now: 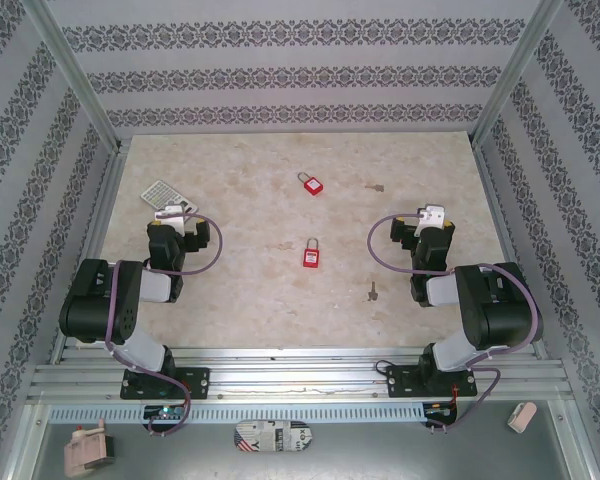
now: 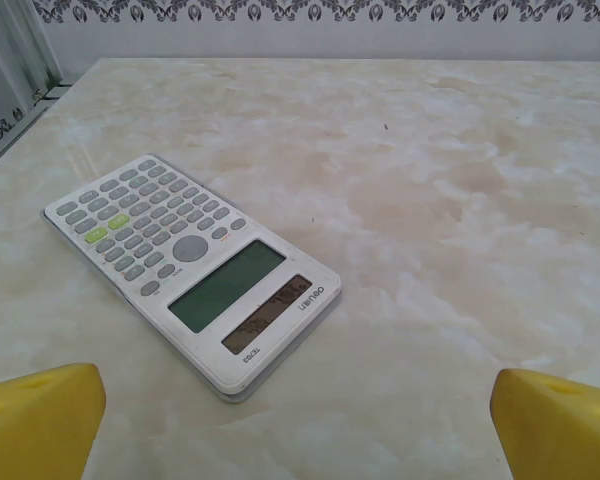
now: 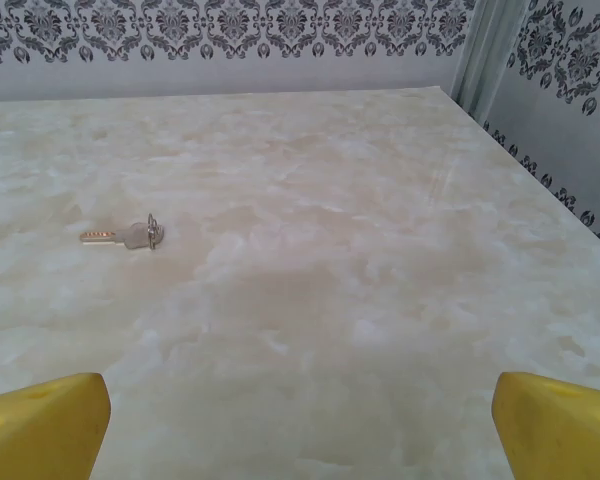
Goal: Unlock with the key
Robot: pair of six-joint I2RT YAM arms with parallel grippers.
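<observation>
At centre, nearer padlock [image 1: 310, 256], left pincer [image 1: 173, 212] and right pincer [image 1: 430, 214] spread wide, calculator [image 1: 168, 195] by left edge

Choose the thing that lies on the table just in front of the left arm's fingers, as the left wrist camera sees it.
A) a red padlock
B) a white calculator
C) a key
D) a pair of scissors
B: in the left wrist view a white calculator lies flat on the marble table, just ahead of the two yellow fingers, which stand wide apart with nothing between them.
</observation>
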